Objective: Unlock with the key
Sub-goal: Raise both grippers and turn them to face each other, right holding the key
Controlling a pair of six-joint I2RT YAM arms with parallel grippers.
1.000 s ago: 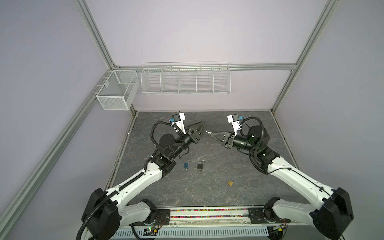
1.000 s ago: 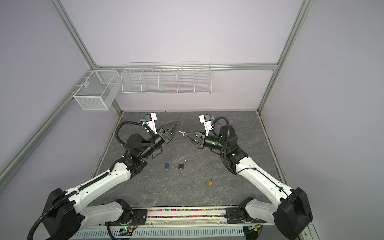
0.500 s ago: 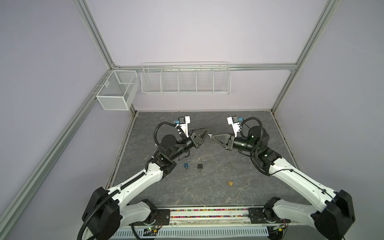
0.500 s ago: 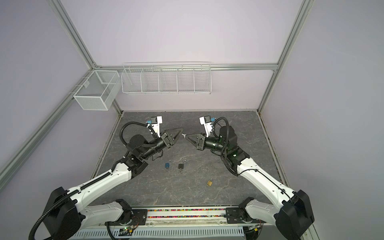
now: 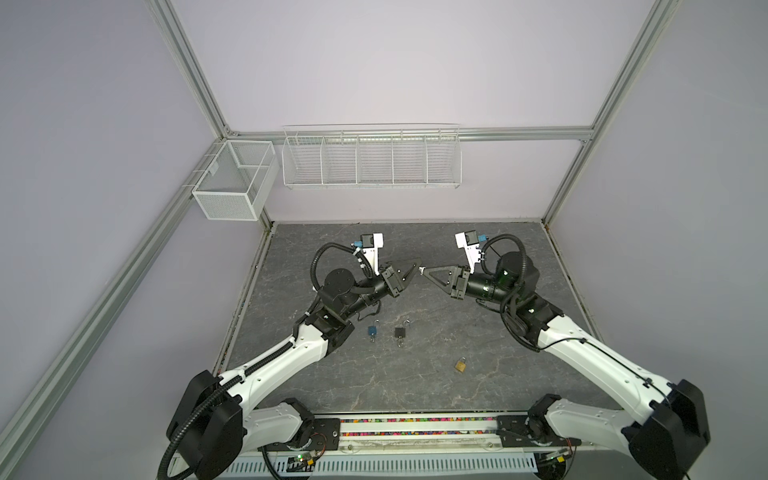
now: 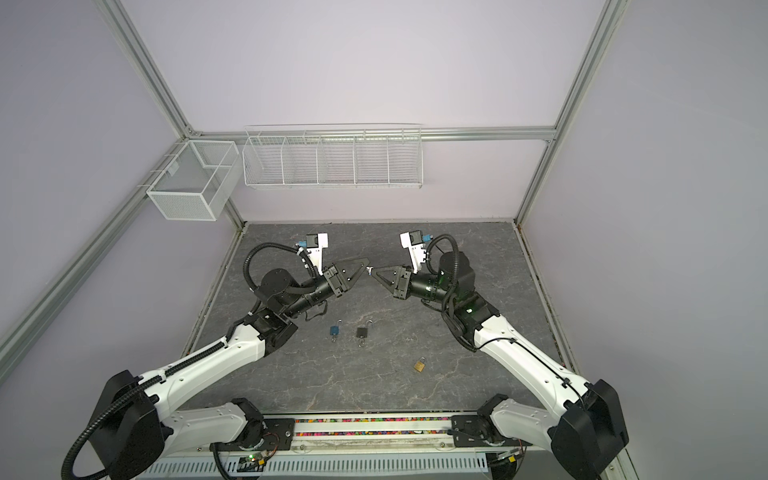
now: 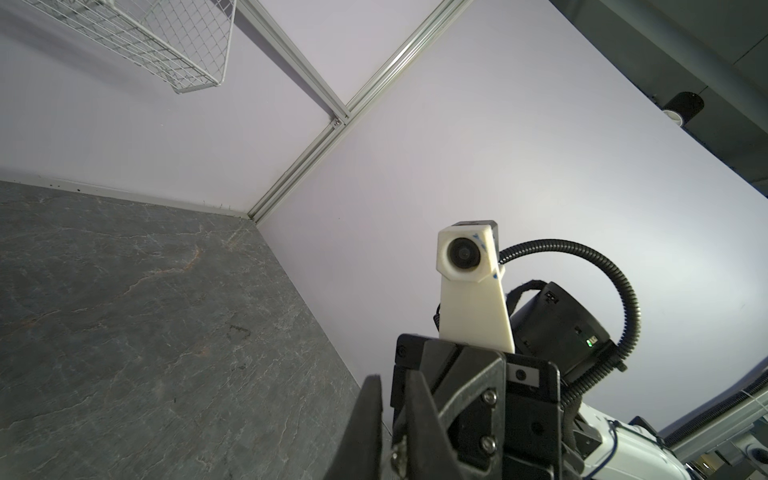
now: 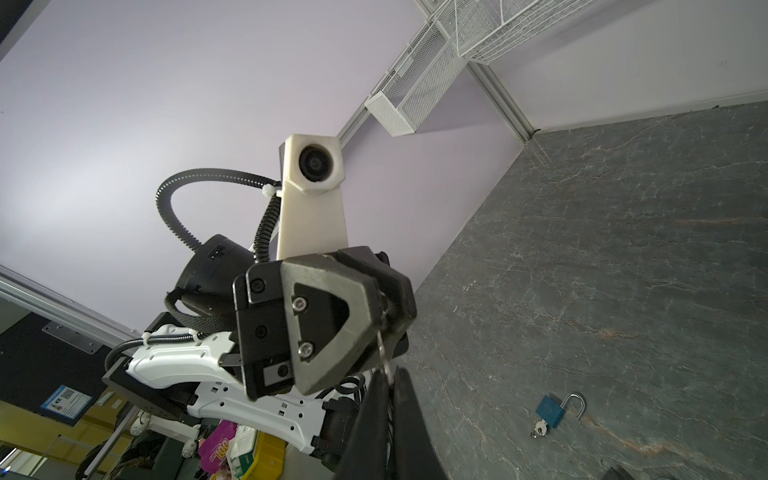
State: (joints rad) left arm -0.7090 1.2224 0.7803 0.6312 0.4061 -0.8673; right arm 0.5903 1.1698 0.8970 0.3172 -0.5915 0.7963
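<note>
**Pinching one key, tip to tip**

Clamped tight, the right gripper (image 5: 425, 271) holds the key (image 8: 383, 349). The left gripper (image 5: 415, 269), jaws almost together, pinches its other end above the table (image 5: 511, 249). The brass padlock (image 5: 460, 365) lies well apart; blue padlock (image 5: 372, 331) and black padlock (image 5: 400, 331) lie nearer.

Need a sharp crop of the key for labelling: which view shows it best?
In both top views the key is a tiny speck; in the left wrist view it is small and dim; the right wrist view shows it largest and sharpest.
</note>
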